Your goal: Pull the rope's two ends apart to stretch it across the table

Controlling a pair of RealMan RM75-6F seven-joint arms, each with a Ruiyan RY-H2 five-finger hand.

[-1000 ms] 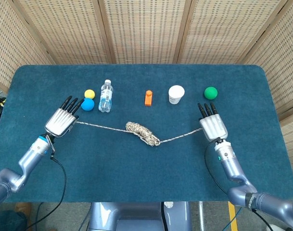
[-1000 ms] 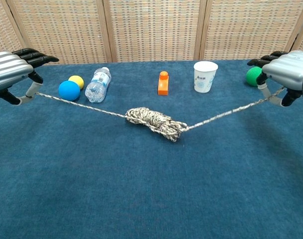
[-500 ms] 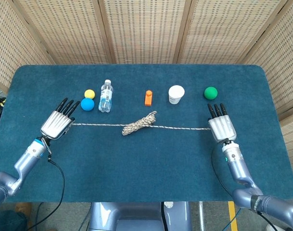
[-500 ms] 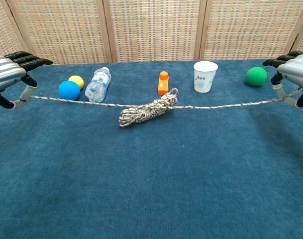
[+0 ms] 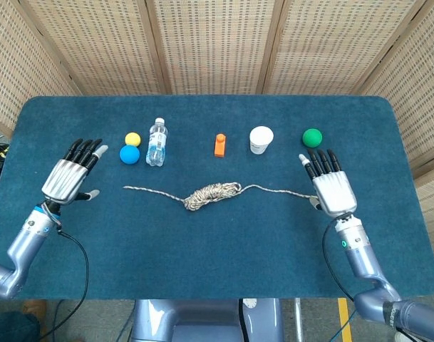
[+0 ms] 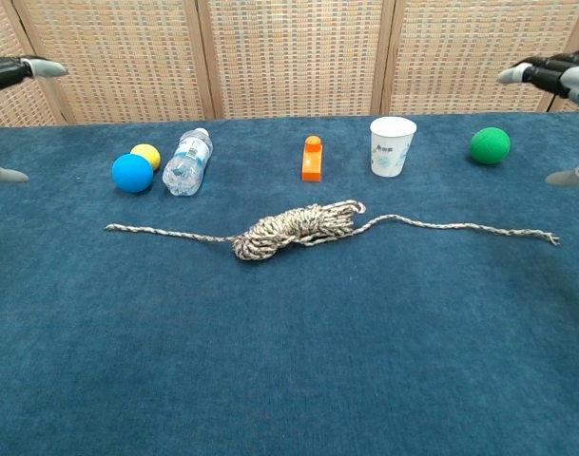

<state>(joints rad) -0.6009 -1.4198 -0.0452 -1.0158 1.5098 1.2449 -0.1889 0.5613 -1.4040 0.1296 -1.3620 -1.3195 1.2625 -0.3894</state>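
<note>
The rope point(image 5: 213, 194) lies on the blue tabletop point(image 5: 202, 256), with a bundled coil at its middle and one loose strand running out to each side. The left strand ends short of the left hand point(image 5: 65, 178); the right strand ends just beside the right hand point(image 5: 332, 188). Neither hand holds the rope. Both hands are open, fingers point(image 5: 83, 149) extended and spread, and grip nothing. In the chest view only the fingertips of the left hand point(image 6: 13, 68) and of the right hand point(image 6: 552, 73) show at the frame edges, above the tabletop. Behind the rope, from left to right, are a blue ball point(image 5: 130, 154) touching a yellow ball point(image 5: 132, 139), a water bottle point(image 5: 156, 142) lying on its side, an orange block point(image 5: 219, 144), a white paper cup point(image 5: 261, 140) standing upright, and a green ball point(image 5: 312, 137).
</note>
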